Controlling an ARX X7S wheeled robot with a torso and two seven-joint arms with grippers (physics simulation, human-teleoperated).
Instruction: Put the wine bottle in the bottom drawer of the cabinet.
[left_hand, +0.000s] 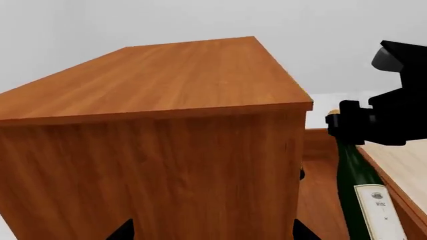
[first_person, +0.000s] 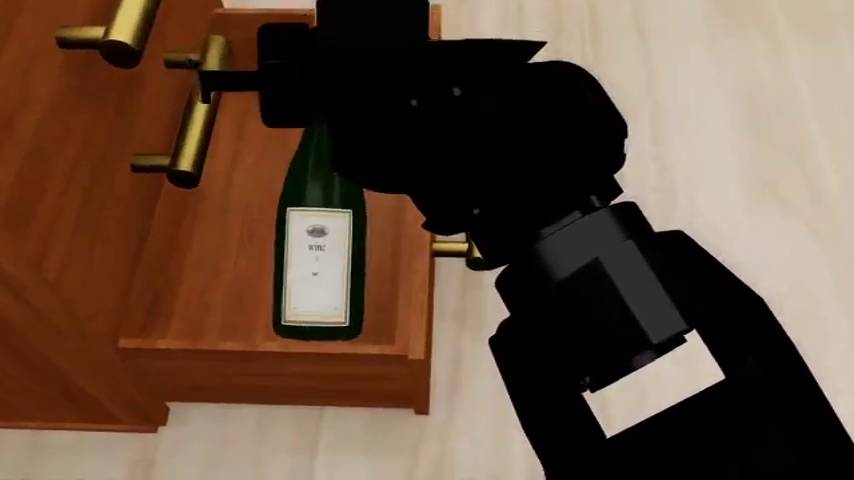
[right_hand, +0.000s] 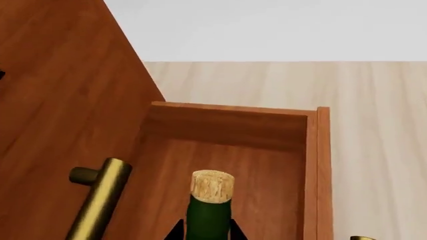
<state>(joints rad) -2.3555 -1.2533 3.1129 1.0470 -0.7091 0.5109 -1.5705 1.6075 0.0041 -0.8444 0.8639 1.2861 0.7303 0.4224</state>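
The wine bottle (first_person: 318, 265), dark green with a white label and tan cork (right_hand: 212, 186), stands inside the open bottom drawer (first_person: 200, 300) of the reddish-brown cabinet (left_hand: 167, 75). My right gripper (right_hand: 207, 232) is shut on the bottle's neck, one fingertip on each side just below the cork. It also shows in the head view, where the right gripper (first_person: 304, 100) sits above the label. I cannot tell whether the bottle's base touches the drawer floor. My left gripper (left_hand: 213, 232) is open and empty, facing the cabinet's side panel. From there the bottle (left_hand: 363, 185) shows to one side.
Brass bar handles of the two upper drawers (first_person: 114, 30) (first_person: 194, 120) stick out close beside the bottle. The bottom drawer's own handle (first_person: 454, 248) is mostly hidden by my right arm (first_person: 627, 300). Pale wooden floor (first_person: 747, 120) surrounds the cabinet.
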